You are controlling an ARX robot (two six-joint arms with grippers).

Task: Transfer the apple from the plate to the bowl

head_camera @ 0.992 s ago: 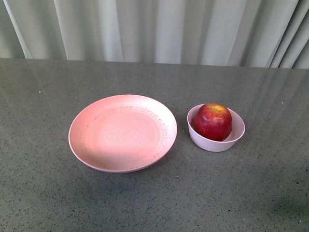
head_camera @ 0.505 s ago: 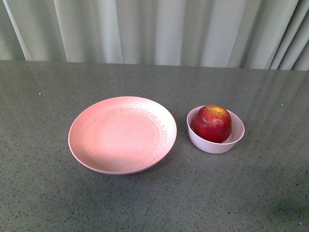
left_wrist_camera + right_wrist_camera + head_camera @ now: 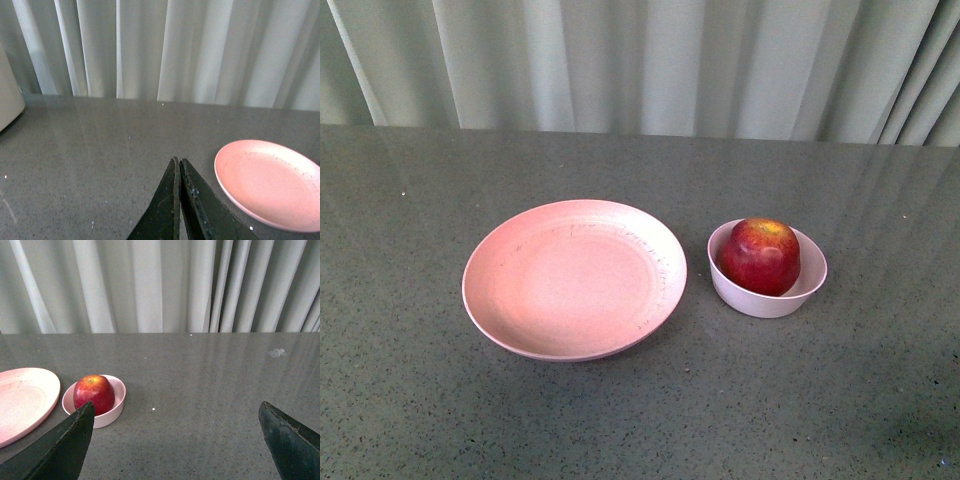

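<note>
The dark-red apple sits inside the small pale pink bowl, to the right of the wide salmon-pink plate, which holds nothing. Neither arm shows in the front view. In the right wrist view my right gripper is open and empty, set back from the apple, the bowl and the plate. In the left wrist view my left gripper is shut and empty, beside and apart from the plate.
The dishes stand on a grey speckled table with a pale curtain behind its far edge. A white object stands at the edge of the left wrist view.
The front view shifted slightly a second ago and has since settled. The apple, bowl and plate keep their places relative to each other.
</note>
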